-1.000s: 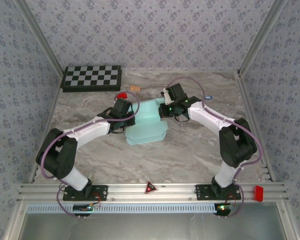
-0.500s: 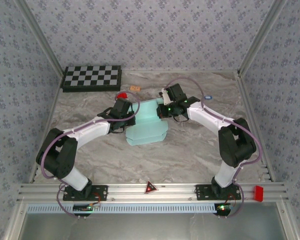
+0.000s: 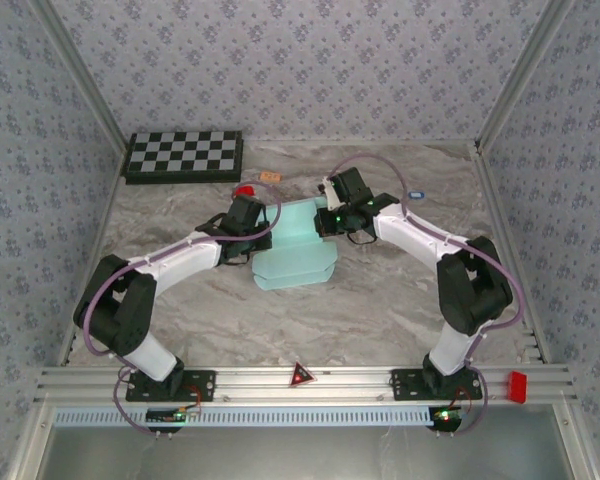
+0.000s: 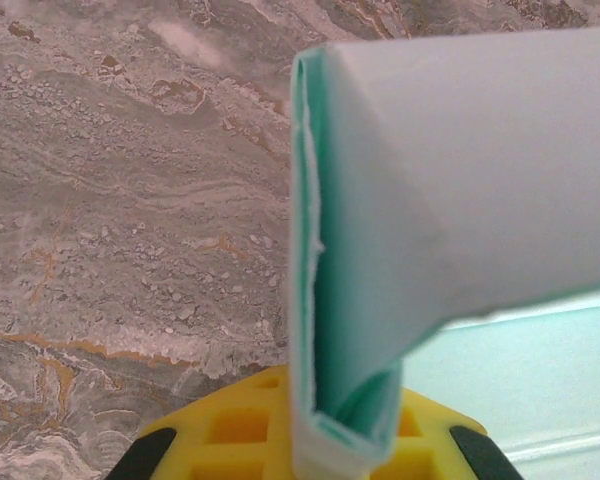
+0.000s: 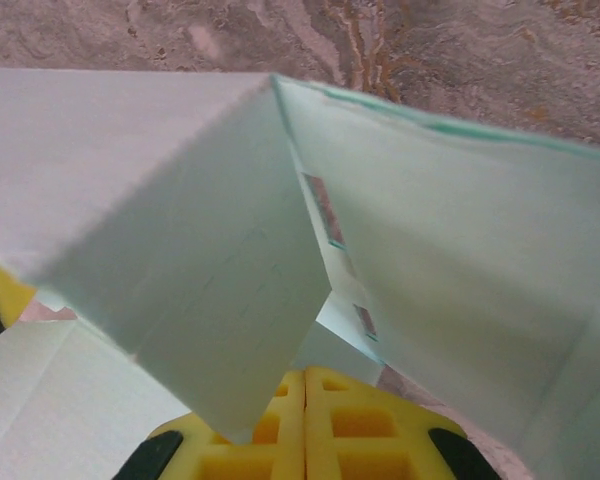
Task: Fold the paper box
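Marble table point(image 3: 380, 300) carries the part-formed paper box point(image 3: 295, 255) at the centre of the top view. The left gripper point(image 4: 342, 445) is clamped on a doubled side wall, likely to brace it upright. The right gripper point(image 5: 305, 420) is closed at a flap; whether it has hold of the card cannot be told. Compared with a second ago, the left wrist sits at about the same height in the frame.

Counted on one marble table point(image 3: 380, 300):
- paper box point(image 3: 295, 258): one.
- checkerboard point(image 3: 185, 155): one.
- Arms: two, left arm point(image 3: 175, 262) and right arm point(image 3: 420, 238).
- Grippers: two, left gripper point(image 4: 325, 445) and right gripper point(image 5: 305, 425).
- Small loose items: three, being red piece point(image 3: 244, 190), tan piece point(image 3: 270, 177) and blue-rimmed piece point(image 3: 415, 195).
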Controlling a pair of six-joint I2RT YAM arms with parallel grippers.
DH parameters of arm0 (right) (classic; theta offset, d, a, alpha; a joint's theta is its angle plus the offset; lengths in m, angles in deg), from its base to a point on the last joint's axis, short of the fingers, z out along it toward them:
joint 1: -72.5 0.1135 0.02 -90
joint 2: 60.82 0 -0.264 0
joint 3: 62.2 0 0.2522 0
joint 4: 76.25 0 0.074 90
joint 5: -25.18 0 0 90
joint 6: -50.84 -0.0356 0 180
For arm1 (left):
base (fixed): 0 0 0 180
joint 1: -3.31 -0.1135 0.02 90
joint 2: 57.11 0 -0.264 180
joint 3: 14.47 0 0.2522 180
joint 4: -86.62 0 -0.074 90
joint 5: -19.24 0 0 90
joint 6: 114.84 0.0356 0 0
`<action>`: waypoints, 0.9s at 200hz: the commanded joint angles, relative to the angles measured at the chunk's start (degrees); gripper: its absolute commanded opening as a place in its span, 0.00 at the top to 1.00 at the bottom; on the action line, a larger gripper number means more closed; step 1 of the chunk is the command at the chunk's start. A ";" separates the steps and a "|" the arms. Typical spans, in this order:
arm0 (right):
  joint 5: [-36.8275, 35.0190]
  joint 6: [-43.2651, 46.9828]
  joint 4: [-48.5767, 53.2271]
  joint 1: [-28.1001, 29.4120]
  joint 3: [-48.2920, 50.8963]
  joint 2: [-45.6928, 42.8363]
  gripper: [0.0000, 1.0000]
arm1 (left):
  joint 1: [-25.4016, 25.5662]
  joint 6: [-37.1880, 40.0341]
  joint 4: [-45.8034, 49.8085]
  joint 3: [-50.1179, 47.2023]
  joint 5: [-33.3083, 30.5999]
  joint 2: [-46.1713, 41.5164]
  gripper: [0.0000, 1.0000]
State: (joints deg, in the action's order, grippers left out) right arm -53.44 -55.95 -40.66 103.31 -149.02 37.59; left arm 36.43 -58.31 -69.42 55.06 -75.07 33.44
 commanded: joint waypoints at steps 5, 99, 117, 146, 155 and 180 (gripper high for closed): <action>-3.28 2.42 3.39 0.23 -1.91 -3.77 0.88 | 0.08 1.06 0.08 2.59 -0.60 0.87 1.00; -10.69 4.52 3.63 -1.77 3.44 -16.00 0.76 | -0.09 2.56 1.23 3.99 -0.88 1.22 1.00; -13.14 3.33 3.76 -3.02 4.24 -18.00 0.76 | -0.14 2.71 1.40 3.94 -0.78 1.17 1.00; -13.56 0.02 1.97 -6.07 8.88 -20.55 0.76 | -0.14 3.02 1.36 3.91 -0.22 0.80 1.00; -12.83 -0.77 0.97 -6.96 9.97 -20.98 0.75 | -0.12 3.07 1.27 3.91 -0.09 0.69 1.00; -10.26 -1.50 -0.01 -9.17 11.67 -19.75 0.75 | -0.09 3.23 0.84 3.82 0.38 0.35 1.00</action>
State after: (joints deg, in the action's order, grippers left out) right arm -65.05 -55.28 -38.96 95.75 -138.92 17.70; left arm 36.43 -55.95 -68.83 57.01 -75.23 34.20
